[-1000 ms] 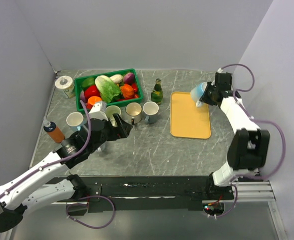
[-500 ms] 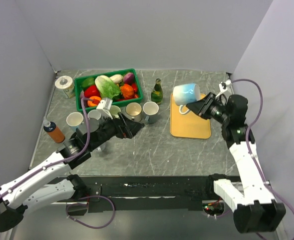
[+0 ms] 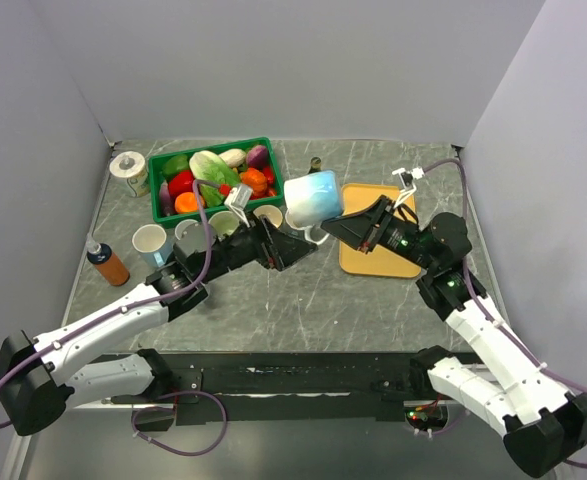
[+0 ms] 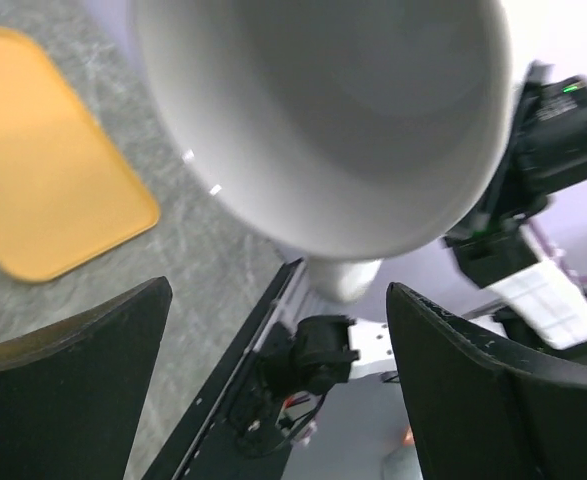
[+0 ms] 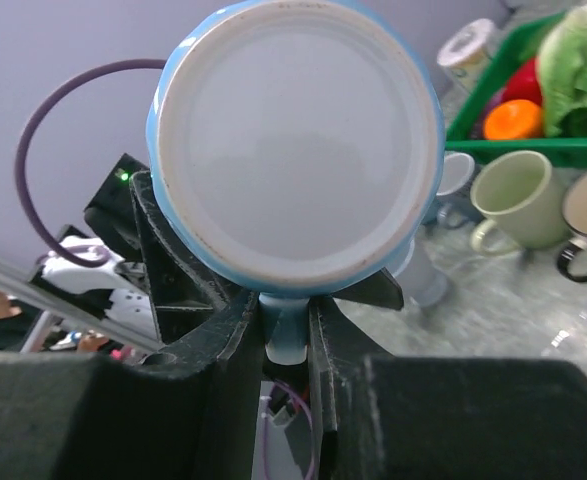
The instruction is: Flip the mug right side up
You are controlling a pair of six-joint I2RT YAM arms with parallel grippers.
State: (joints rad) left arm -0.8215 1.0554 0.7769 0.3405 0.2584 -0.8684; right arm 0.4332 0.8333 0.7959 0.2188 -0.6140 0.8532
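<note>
My right gripper (image 3: 339, 227) holds a blue-and-white mug (image 3: 311, 195) in the air over the middle of the table. In the right wrist view its round white base (image 5: 298, 150) faces the camera, and my right gripper (image 5: 286, 335) is shut on the handle (image 5: 289, 325) below it. My left gripper (image 3: 291, 248) is open just left of and under the mug. In the left wrist view the mug's white body (image 4: 323, 110) fills the top. It hangs just beyond my left gripper (image 4: 278, 330), not between its wide-apart black fingers (image 4: 73, 380).
A green crate (image 3: 269, 180) of vegetables stands at the back left. Several mugs (image 3: 151, 242) stand in a row in front of it. An orange tray (image 3: 373, 262) lies right of centre. An orange-filled bottle (image 3: 106, 263) and a tape roll (image 3: 128, 166) sit far left.
My right arm has swung the mug from the back right, across the tray, to the middle of the table. My left arm has reached right to meet it, still open.
</note>
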